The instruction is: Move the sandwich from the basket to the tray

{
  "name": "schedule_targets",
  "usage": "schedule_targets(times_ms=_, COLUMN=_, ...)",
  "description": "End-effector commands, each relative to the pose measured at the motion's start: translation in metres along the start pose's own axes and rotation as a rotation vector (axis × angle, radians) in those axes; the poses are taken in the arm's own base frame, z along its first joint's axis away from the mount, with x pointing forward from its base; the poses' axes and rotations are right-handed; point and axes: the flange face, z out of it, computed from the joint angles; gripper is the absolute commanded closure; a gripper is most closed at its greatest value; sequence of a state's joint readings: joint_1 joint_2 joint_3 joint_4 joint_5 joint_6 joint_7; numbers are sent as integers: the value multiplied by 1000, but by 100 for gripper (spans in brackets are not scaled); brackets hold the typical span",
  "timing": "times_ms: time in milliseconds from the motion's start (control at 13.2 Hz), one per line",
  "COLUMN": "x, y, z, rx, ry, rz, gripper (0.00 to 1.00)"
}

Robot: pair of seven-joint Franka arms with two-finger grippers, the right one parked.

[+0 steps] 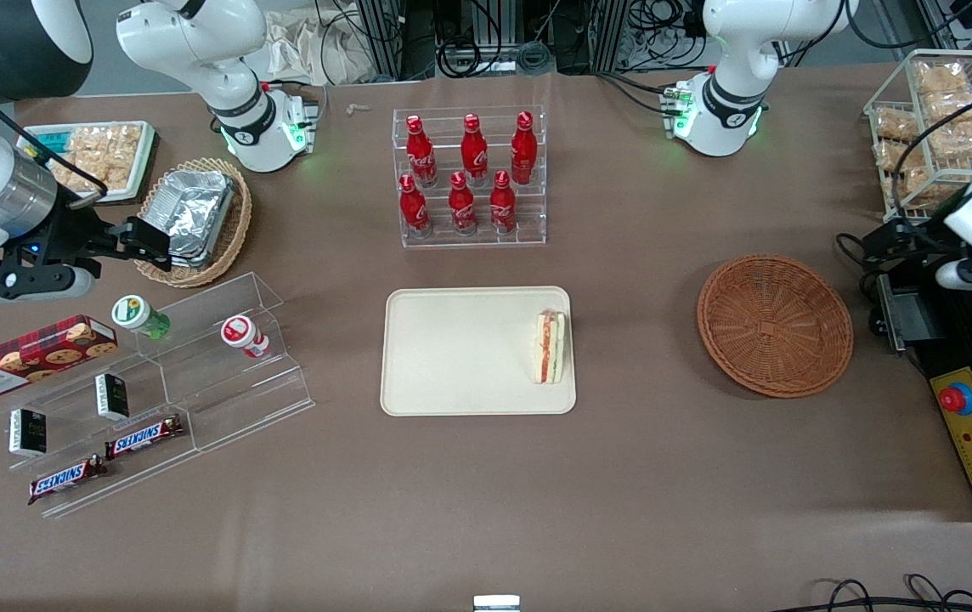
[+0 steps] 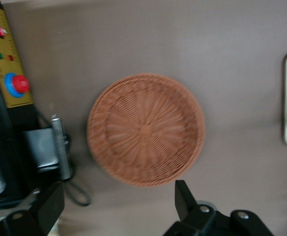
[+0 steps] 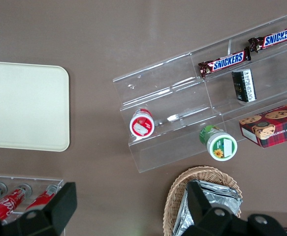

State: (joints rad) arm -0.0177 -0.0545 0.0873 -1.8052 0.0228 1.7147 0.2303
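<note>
1. Sandwich [image 1: 550,346] is lying on the cream tray [image 1: 452,357], at the tray's end toward the working arm, standing on edge with red and green filling showing.
2. Tray is sitting flat on the brown tabletop [image 1: 622,476], nearer the front camera than the clear rack of red Coca-Cola bottles [image 1: 469,174].
3. Reddish-brown wicker basket [image 1: 775,325] is sitting empty on the tabletop, well apart from the tray, toward the working arm's end.
4. End effector [image 2: 118,206] is hovering above the tabletop by the basket's rim, fingers [image 2: 182,199] spread wide, holding nothing.
5. In the left wrist view the basket [image 2: 145,129] is showing empty, with a yellow control box with a red button [image 2: 8,64] beside it.
6. Toward the parked arm's end: tan wicker basket with foil trays [image 1: 194,217], clear stepped shelf [image 1: 197,374] carrying Snickers bars [image 1: 144,436], a cookie box [image 1: 27,355] and two small cups [image 1: 245,337].
</note>
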Motion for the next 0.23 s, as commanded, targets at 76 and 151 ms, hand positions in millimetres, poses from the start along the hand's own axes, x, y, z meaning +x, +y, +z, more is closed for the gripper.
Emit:
schedule_targets(times_ms=76, x=33, y=-2, z=-22, rx=23, ry=-28, rz=106, gripper=0)
schedule_targets(times_ms=151, x=37, y=0, z=-20, rx=13, ry=-28, rz=97, gripper=0)
